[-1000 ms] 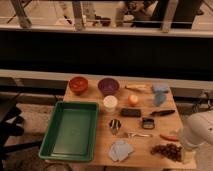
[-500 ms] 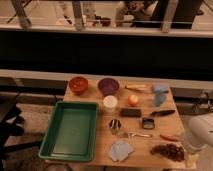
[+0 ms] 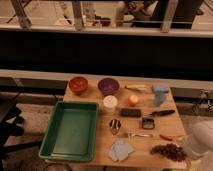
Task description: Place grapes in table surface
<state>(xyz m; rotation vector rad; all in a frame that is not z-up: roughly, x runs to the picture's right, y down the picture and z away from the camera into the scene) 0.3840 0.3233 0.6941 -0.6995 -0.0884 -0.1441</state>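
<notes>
The gripper (image 3: 190, 157) sits at the 5 o'clock corner of the view, almost wholly hidden under the bulky white arm segment (image 3: 199, 141), itself cut off by the right and bottom edges. Whether it is clenched, released or grasping anything, I cannot tell.

Just at its 9 o'clock lie the grapes (image 3: 169, 151), a flat dark bunch resting on the table surface (image 3: 142, 149) near the front right corner. I cannot tell whether gripper and bunch touch.

At the grapes' 12 o'clock lies a thin red-orange chilli (image 3: 172, 137). At their 9 o'clock is a crumpled blue-grey cloth (image 3: 121, 150). Farther out, around 10 o'clock, stand a small metal cup (image 3: 115, 125) and a white cup (image 3: 110, 103), with a purple bowl (image 3: 108, 85) and an orange bowl (image 3: 78, 84) along the back edge. The green tray (image 3: 70, 131) fills the table's 9 o'clock side. The small dark items mid-table are too blurred to name.

Against the earlier frames, the arm has sunk lower into the corner, while the grapes lie where they did.
</notes>
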